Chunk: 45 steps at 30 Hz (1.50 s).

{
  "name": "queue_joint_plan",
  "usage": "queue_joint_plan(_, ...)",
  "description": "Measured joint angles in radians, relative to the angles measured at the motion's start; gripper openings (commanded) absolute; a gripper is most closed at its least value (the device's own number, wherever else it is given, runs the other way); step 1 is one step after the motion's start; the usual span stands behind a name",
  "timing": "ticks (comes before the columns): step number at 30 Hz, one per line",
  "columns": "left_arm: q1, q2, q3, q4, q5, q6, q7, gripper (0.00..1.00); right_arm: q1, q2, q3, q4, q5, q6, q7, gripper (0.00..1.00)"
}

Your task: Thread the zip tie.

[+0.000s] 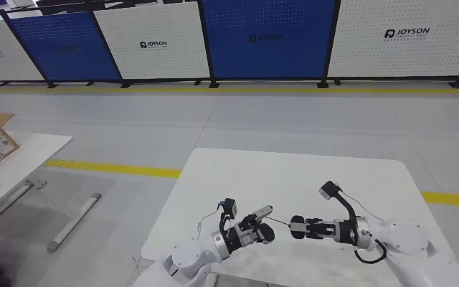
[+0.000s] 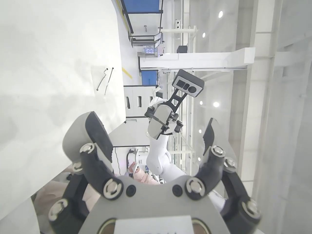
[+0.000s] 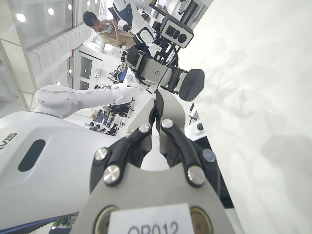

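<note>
My right gripper (image 3: 156, 96) is shut on a thin black zip tie (image 3: 161, 76), whose free end sticks out past the fingertips. Straight ahead of it, almost touching, is my left gripper (image 3: 162, 71), open, with one round black pad (image 3: 192, 83) facing me. In the left wrist view the left gripper (image 2: 153, 119) stands wide open with nothing between its fingers (image 2: 97, 135), and the right gripper (image 2: 158, 122) faces it head on. From above, the left gripper (image 1: 264, 219) and the right gripper (image 1: 292, 225) meet tip to tip over the white table (image 1: 301, 179) near its front edge.
Two spare black zip ties (image 2: 109, 79) (image 2: 101, 82) lie side by side on the table close to an edge. The rest of the tabletop (image 2: 48, 49) is bare white. Blue and white partition panels (image 1: 215, 39) stand far behind the table.
</note>
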Motion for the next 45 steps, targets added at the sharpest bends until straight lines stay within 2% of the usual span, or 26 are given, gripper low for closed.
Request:
queue_joint_plan(3,-0.006,-0.005,0.013,0.006,0.000,-0.037,0.027,1.00,0.000,0.000,0.000,0.000,0.000,0.000,0.000,0.00)
queue_joint_plan(11,-0.012,-0.006,0.022,0.010,0.018,-0.024,0.023,1.00,0.000,0.000,0.000,0.000,0.000,0.000,0.000,0.00)
queue_joint_plan(14,-0.016,-0.008,0.028,0.017,0.026,-0.055,0.015,1.00,0.000,0.000,0.000,0.000,0.000,0.000,0.000,0.00)
queue_joint_plan(15,-0.016,-0.008,0.030,0.020,0.029,-0.068,0.010,0.94,0.000,0.000,0.000,0.000,0.000,0.000,0.000,0.00)
queue_joint_plan(16,-0.015,-0.009,0.031,0.024,0.029,-0.086,-0.001,0.48,0.000,0.000,0.000,0.000,0.000,0.000,0.000,0.00)
queue_joint_plan(17,-0.014,-0.008,0.031,0.026,0.025,-0.098,-0.013,0.31,0.000,0.000,0.000,0.000,0.000,0.000,0.000,0.00)
queue_joint_plan(20,-0.010,-0.007,0.020,0.033,0.001,-0.121,-0.043,0.15,0.000,0.000,0.000,0.000,0.000,0.000,0.000,0.00)
queue_joint_plan(21,-0.009,-0.006,0.017,0.034,-0.001,-0.123,-0.046,0.05,0.000,0.000,0.000,0.000,0.000,0.000,0.000,0.00)
queue_joint_plan(22,-0.008,-0.006,0.015,0.034,-0.002,-0.125,-0.047,0.00,0.000,0.000,0.000,0.000,0.000,0.000,0.000,0.00)
queue_joint_plan(31,-0.007,-0.007,0.017,0.032,0.004,-0.127,-0.047,0.00,0.000,0.000,0.000,0.000,0.000,0.000,0.000,0.00)
queue_joint_plan(40,0.002,-0.007,0.018,0.026,0.029,-0.146,-0.046,0.00,0.000,0.000,0.000,0.000,0.000,0.000,0.000,0.00)
queue_joint_plan(41,0.003,-0.007,0.018,0.025,0.032,-0.147,-0.045,0.01,0.000,0.000,0.000,0.000,0.000,0.000,0.000,0.00)
queue_joint_plan(43,0.005,-0.007,0.019,0.024,0.039,-0.149,-0.042,0.15,0.000,0.000,0.000,0.000,0.000,0.000,0.000,0.00)
queue_joint_plan(45,0.006,-0.007,0.020,0.022,0.044,-0.149,-0.039,0.16,0.000,0.000,0.000,0.000,0.000,0.000,0.000,0.00)
